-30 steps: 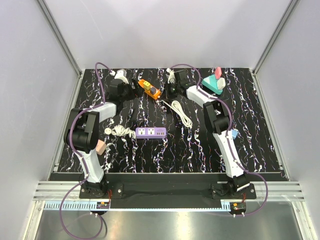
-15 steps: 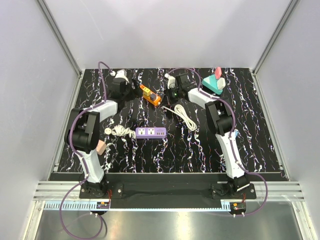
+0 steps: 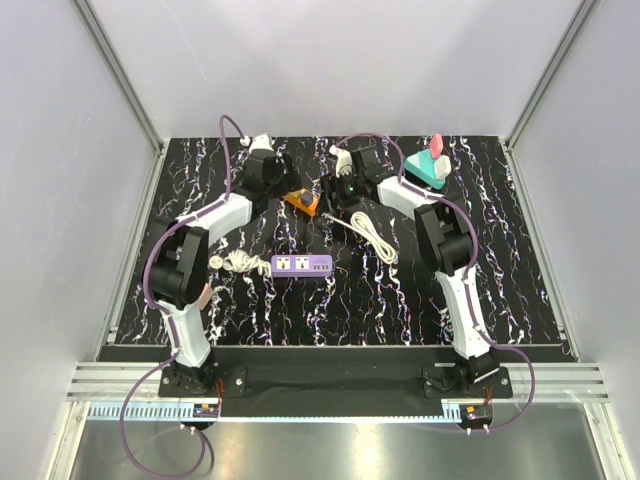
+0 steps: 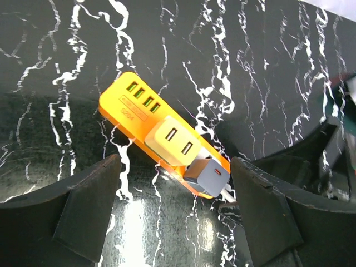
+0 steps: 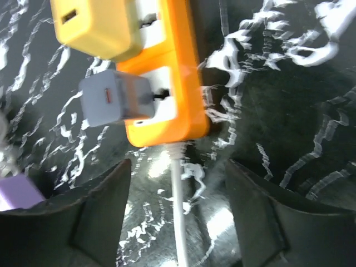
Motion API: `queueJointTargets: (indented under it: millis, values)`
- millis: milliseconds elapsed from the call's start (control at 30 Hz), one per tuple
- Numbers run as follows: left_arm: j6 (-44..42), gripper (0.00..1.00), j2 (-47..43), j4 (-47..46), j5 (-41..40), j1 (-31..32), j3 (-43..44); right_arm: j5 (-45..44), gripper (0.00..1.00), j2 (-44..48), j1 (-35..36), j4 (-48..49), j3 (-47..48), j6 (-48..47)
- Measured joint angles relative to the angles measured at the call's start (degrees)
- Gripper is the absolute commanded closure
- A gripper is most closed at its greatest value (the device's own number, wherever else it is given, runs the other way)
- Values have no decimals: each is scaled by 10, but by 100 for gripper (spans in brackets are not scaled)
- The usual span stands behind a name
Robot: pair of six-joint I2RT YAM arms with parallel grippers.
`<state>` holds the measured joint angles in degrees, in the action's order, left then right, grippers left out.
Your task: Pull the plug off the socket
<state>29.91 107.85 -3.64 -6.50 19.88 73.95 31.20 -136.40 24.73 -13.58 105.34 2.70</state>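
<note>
The socket strip (image 4: 130, 105) is orange, its plug (image 4: 207, 176) grey, its adapter (image 4: 173, 139) cream. The table (image 4: 267, 67) is black with white veins.

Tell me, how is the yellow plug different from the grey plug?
The yellow plug is bigger than the grey plug. The yellow plug shows two slots, the grey plug only one. The grey plug sits at the very end of the orange socket strip, the yellow plug nearer its middle. Both are plugged into that strip.

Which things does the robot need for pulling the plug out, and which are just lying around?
For the job: orange socket strip, grey plug in it.
Lying about: purple socket strip, teal and pink thing.
</note>
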Motion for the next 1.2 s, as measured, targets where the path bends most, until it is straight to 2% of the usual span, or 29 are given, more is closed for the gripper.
queueJointTargets:
  millis: [133,300,400,433,533,567,667,733,900,1067,1200]
  values:
    - [9,17,0,30,-37,10,17,-49,20,20,0,22,-30,6]
    - [18,17,0,53,-58,19,29,-82,29,24,-2,55,-42,52]
    - [11,18,0,54,-58,19,29,-61,46,24,-7,97,-52,110]
    - [9,18,-1,54,-58,19,29,-53,61,24,-10,113,-52,130]
    - [6,17,-4,69,-61,20,30,-39,75,24,-16,158,-52,183]
    - [8,17,-5,80,-62,20,31,-36,84,24,-18,169,-52,199]
    - [20,18,-6,100,-62,21,36,-32,96,24,-22,188,-52,241]
    - [36,18,-6,120,-63,21,42,-28,100,23,-23,195,-51,262]
    - [97,18,0,197,-74,25,103,-13,100,12,-24,213,-48,307]
    - [137,19,23,234,-84,33,167,-1,100,5,-24,218,-49,328]
    - [159,23,41,256,-87,37,181,2,100,4,-24,220,-50,335]
